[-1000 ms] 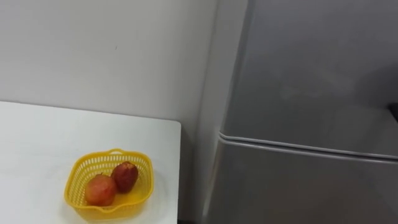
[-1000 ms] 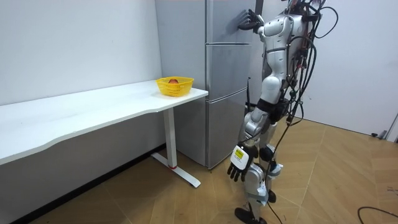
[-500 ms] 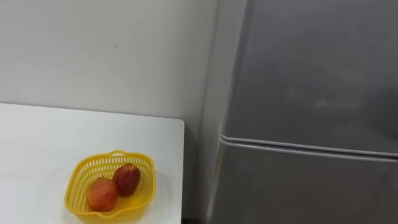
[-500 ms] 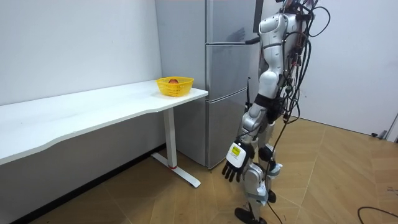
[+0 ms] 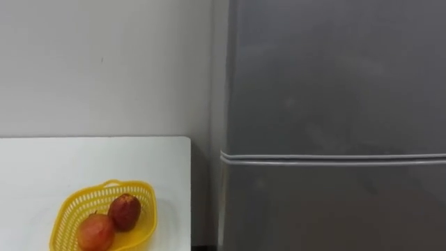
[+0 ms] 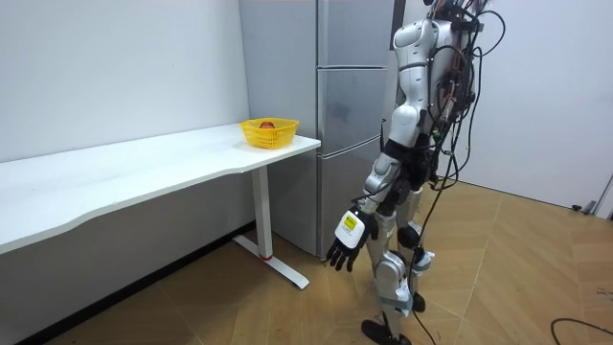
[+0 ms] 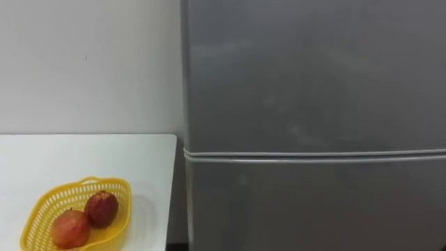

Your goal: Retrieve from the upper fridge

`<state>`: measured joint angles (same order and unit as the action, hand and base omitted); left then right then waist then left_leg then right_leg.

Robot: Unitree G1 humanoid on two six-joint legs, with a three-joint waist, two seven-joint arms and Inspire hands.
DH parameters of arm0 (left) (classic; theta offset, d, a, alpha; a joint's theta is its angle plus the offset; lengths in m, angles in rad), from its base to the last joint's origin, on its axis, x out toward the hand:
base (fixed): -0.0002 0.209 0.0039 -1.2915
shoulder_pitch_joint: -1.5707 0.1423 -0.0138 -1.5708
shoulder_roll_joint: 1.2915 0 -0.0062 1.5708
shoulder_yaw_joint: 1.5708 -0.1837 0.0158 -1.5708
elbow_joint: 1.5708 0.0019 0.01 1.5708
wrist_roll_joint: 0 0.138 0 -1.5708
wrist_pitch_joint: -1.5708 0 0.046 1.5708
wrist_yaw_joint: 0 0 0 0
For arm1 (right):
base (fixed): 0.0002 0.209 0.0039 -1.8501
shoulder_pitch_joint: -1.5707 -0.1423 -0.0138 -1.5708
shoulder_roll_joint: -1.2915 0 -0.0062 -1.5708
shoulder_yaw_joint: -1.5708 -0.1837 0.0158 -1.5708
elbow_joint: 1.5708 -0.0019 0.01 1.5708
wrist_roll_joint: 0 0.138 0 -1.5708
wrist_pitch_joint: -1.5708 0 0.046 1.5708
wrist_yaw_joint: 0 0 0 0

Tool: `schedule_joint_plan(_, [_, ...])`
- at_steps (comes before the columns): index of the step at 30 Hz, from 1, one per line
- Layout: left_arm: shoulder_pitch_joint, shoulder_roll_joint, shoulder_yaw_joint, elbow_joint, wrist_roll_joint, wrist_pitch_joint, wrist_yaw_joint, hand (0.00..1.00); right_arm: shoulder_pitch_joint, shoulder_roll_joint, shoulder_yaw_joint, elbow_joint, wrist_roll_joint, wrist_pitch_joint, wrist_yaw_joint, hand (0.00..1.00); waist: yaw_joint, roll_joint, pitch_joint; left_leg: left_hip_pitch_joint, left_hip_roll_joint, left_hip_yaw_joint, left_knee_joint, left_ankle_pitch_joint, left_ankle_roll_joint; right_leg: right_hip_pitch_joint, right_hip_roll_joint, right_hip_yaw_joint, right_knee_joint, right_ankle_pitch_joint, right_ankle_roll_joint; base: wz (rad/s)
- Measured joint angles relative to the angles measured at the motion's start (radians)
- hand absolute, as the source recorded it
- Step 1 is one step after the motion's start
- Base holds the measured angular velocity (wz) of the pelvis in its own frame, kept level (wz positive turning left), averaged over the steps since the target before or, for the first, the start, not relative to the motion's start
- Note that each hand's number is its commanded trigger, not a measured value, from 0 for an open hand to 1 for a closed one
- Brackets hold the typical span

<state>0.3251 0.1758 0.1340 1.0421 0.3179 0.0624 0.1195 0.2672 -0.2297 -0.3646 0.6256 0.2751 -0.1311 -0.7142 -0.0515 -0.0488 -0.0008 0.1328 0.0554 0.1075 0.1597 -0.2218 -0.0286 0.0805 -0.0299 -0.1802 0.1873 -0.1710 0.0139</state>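
Observation:
I stand close in front of the grey fridge point(image 6: 350, 115), facing it. Its upper door point(image 5: 334, 70) and lower door point(image 5: 334, 209) are both closed, with a pale seam point(image 7: 313, 155) running between them. My left hand point(image 6: 347, 244) hangs low beside my thigh in the room view, with relaxed, spread fingers that hold nothing.
A white table point(image 5: 42, 160) stands left of the fridge against the wall. Near its right end sits a yellow basket point(image 5: 70, 213) with two red fruits point(image 5: 124, 211). The same basket point(image 6: 269, 131) sits at the table's end in the room view, above wooden floor.
My right hand has come off the upper fridge door and dropped behind my body. My left hand has swung forward. The eye view has turned squarer to the fridge.

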Motion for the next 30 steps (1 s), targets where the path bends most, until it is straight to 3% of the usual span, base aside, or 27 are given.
schedule_joint_plan(3, [0.002,-0.010,0.002,0.000,0.001,0.000,0.001,0.00,0.010,0.049,0.049,0.200,-0.009,0.018,0.045,0.00,0.005,0.015,-0.0043,0.001,0.000,-0.002,0.001,0.000,0.000,0.004,0.000,-0.003,-0.001,-0.001,0.000,0.02])
schedule_joint_plan(8, [0.009,-0.010,0.002,-0.002,0.001,0.016,-0.006,0.00,0.008,0.054,0.124,0.353,-0.064,0.069,0.155,0.00,0.006,0.024,-0.0037,0.000,-0.001,-0.001,0.003,0.000,0.000,-0.005,-0.001,0.000,0.001,-0.005,-0.001,0.00])
schedule_joint_plan(10, [0.009,-0.012,0.001,-0.003,0.002,0.027,-0.007,0.00,0.000,0.054,0.155,0.413,-0.086,0.070,0.201,0.00,0.006,0.024,-0.0023,0.001,-0.001,-0.003,0.002,0.000,0.000,-0.007,-0.001,0.000,0.000,-0.008,-0.001,0.02])
schedule_joint_plan(14, [0.009,-0.031,0.001,-0.010,0.003,0.058,-0.011,0.00,-0.005,0.059,0.188,0.533,-0.115,0.133,0.307,0.00,0.007,0.021,-0.0043,0.004,-0.001,-0.011,0.003,0.000,0.000,0.011,-0.002,-0.010,-0.001,-0.008,-0.001,0.07])
schedule_joint_plan(20, [0.006,-0.035,-0.029,-0.010,0.008,0.101,-0.024,0.00,-0.015,0.065,0.287,0.587,-0.269,0.235,0.423,0.00,0.026,0.029,-0.0018,0.033,-0.002,-0.011,0.003,-0.001,0.000,0.030,-0.003,-0.007,-0.002,-0.018,-0.002,0.00])
schedule_joint_plan(26, [-0.007,-0.049,-0.064,-0.009,0.009,0.113,-0.031,0.00,-0.040,0.073,0.303,0.578,-0.385,0.263,0.468,0.00,0.030,0.048,0.0001,0.051,0.000,-0.013,-0.008,-0.004,-0.002,0.042,-0.001,-0.008,-0.001,-0.018,-0.002,0.02])
schedule_joint_plan(30, [-0.014,-0.049,-0.081,-0.009,0.011,0.125,-0.050,0.00,-0.038,0.079,0.339,0.583,-0.484,0.273,0.514,0.00,0.030,0.049,-0.0002,0.050,0.000,-0.016,-0.009,-0.004,-0.003,0.046,0.000,-0.011,0.001,-0.018,-0.002,0.00])
